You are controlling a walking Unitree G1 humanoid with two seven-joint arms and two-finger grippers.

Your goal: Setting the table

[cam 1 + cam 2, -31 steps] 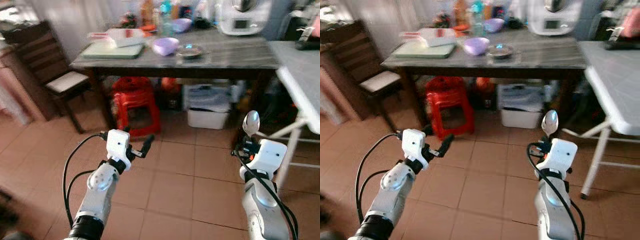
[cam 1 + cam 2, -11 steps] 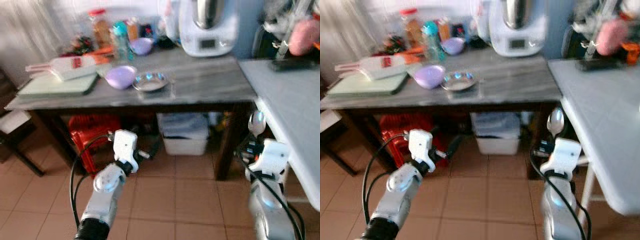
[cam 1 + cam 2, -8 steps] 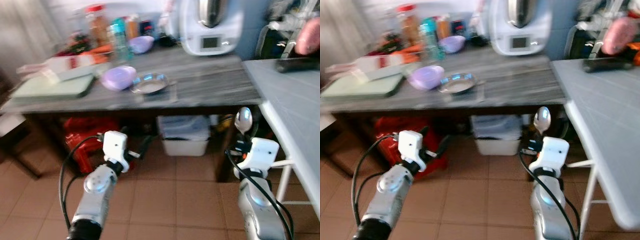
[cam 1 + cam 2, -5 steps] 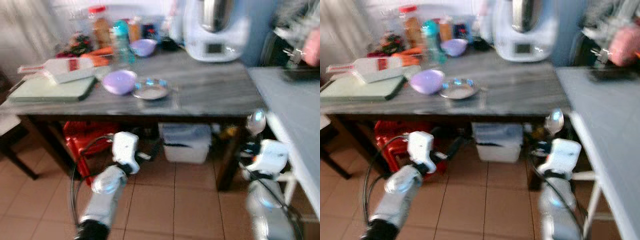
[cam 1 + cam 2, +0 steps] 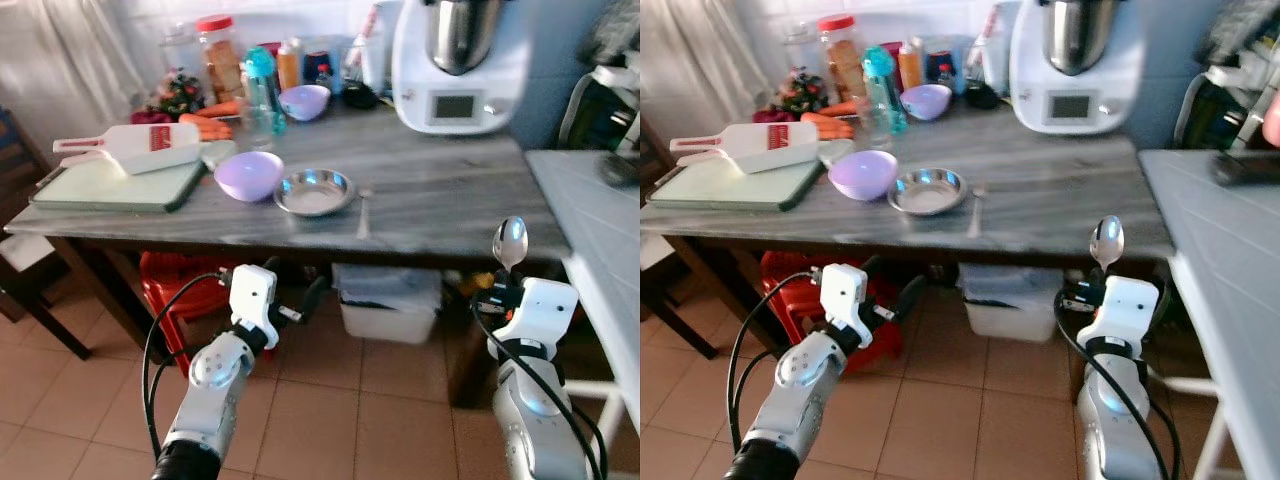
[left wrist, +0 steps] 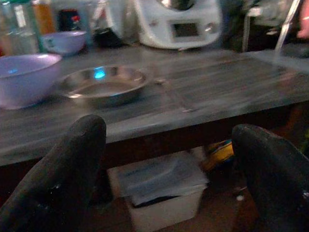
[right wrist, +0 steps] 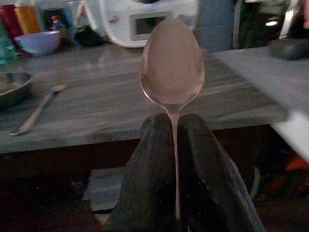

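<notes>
A grey wooden table stands in front of me. On it lie a steel plate, a purple bowl to its left and a fork to its right. My right gripper hovers in front of the table's near edge, shut on the handle of a metal spoon held upright; the right wrist view has the spoon bowl above the closed fingers. My left gripper is open and holds nothing, also in front of the table edge, facing the plate.
At the back of the table are a white kitchen appliance, jars and bottles and a small purple bowl. A green cutting board with a white scoop lies left. A red stool and white bin sit underneath. A pale table stands right.
The whole picture has shifted: the camera has come closer to the table and steadied. Both arms keep their pose, and the spoon stays upright in my right gripper.
</notes>
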